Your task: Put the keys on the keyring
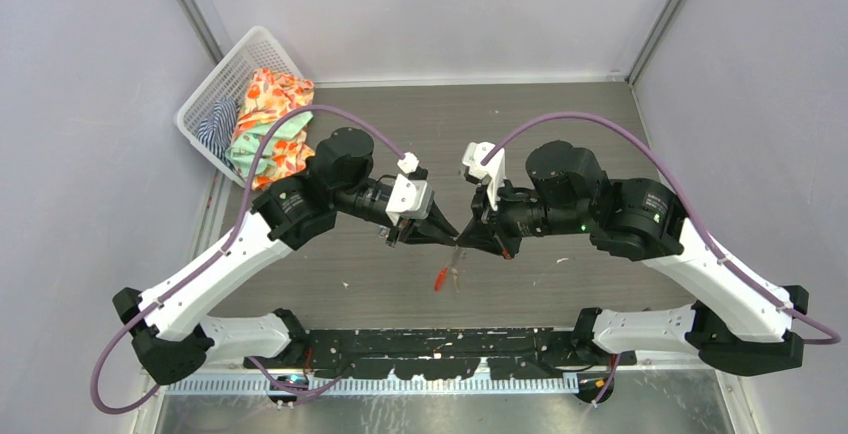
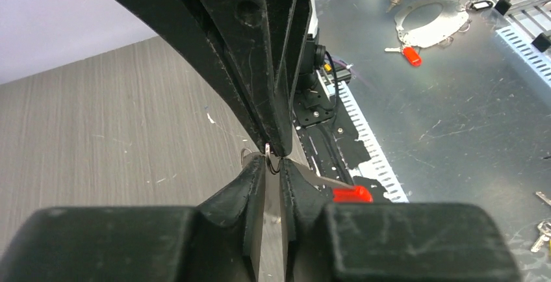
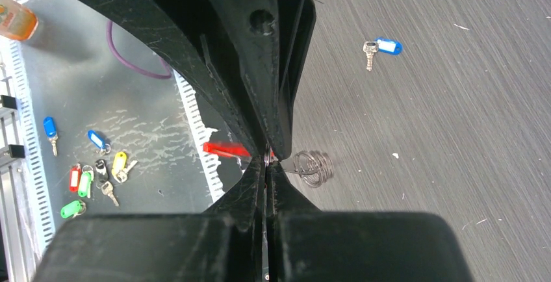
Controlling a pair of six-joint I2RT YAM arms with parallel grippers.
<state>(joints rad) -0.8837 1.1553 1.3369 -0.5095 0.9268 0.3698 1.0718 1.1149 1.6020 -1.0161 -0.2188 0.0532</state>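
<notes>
Grey wood-grain table (image 1: 600, 124) spreads under both arms, which meet tip to tip at its middle. The right gripper (image 3: 268, 165), fingers pressed together, and the left gripper (image 2: 273, 168), fingers almost together, both seem to pinch the keyring (image 2: 268, 154). It is held above the table, probably to pry the ring apart, and its red tag (image 1: 440, 277) dangles on the near side. A blue-headed key (image 3: 380, 47) lies on the table, well apart.

Nothing legible in any view: no text, brand, number or sign. Coloured key tags (image 3: 97, 140) too small and blurred to read.
</notes>
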